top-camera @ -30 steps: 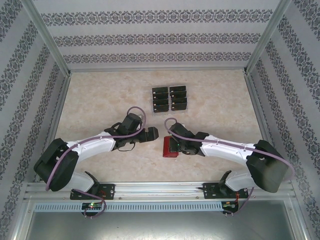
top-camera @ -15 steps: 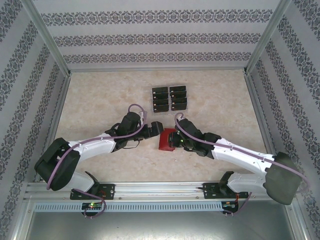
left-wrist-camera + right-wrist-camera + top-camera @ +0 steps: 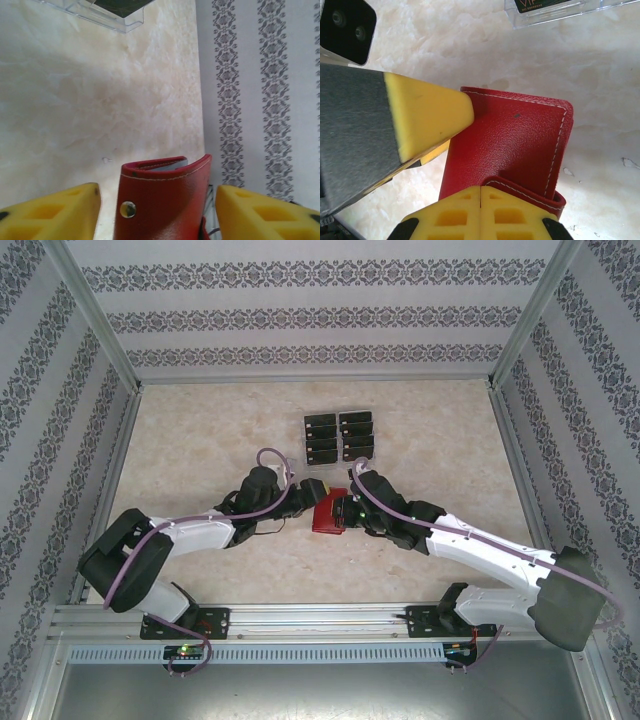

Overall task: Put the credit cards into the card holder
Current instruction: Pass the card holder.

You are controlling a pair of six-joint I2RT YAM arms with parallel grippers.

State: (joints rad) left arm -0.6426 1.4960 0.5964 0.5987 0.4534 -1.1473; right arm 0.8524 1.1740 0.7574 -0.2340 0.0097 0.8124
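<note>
Held above table [image 3: 200, 440], near clear tray [image 3: 115, 17] of credit cards [image 3: 339, 436]: red card holder [image 3: 515, 145]. Pinched at flap by clenched right gripper [image 3: 480, 192]; straddled by left gripper [image 3: 157, 200], jaws parted, not clamping. Probably light, floppy, slick: take across stitched cover.

We see a pale, marble-patterned beige desk [image 3: 200, 440] closed in on three sides by white wallpapered walls [image 3: 320, 310] with grey floral bands. Silver aluminium corner posts [image 3: 100, 325] frame them; a silver aluminium rail [image 3: 320, 618] runs along the near edge. Light falls evenly.
</note>
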